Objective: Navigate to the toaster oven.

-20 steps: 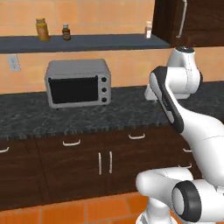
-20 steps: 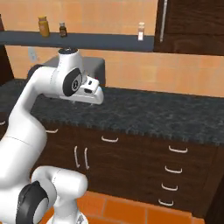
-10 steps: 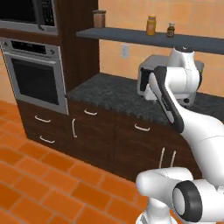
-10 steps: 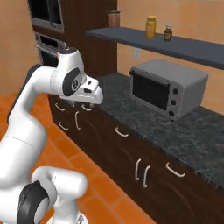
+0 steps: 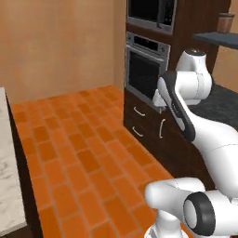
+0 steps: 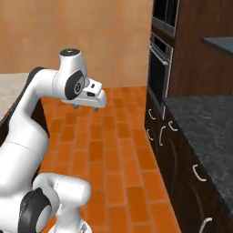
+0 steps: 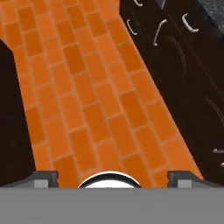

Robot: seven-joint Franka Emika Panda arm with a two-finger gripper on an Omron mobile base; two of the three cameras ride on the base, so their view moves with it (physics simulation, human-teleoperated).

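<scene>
At the far left of the left base view a pale stone counter edge (image 5: 8,176) runs along the frame, and the orange brick floor (image 5: 79,139) spreads out beside it up to a plain tan wall — open ground, which suits a base that must drive. Further right stands the tall dark cabinet column with the built-in wall oven (image 5: 144,74) and, above it, the built-in microwave (image 5: 151,14); these sit flush in the woodwork because they are fixed appliances, and neither is the goal. Right of them the dark speckled countertop (image 6: 205,123) begins over drawers with pale curved handles (image 6: 160,134).

The arm is folded up and tucked close to its body, the gripper (image 6: 86,106) held high and clear of the cabinets — a sensible carrying pose for driving, I judge, since nothing needs grasping. Its fingers (image 7: 46,177) sit far apart at the bottom corners of the hand view, so the jaws stand wide apart and hold nothing.

The toaster oven is not in sight in these views; judging by the run of countertop, it likely lies further right along it, so the base is turned off its target.

No brand, label or legible writing can be made out anywhere.
</scene>
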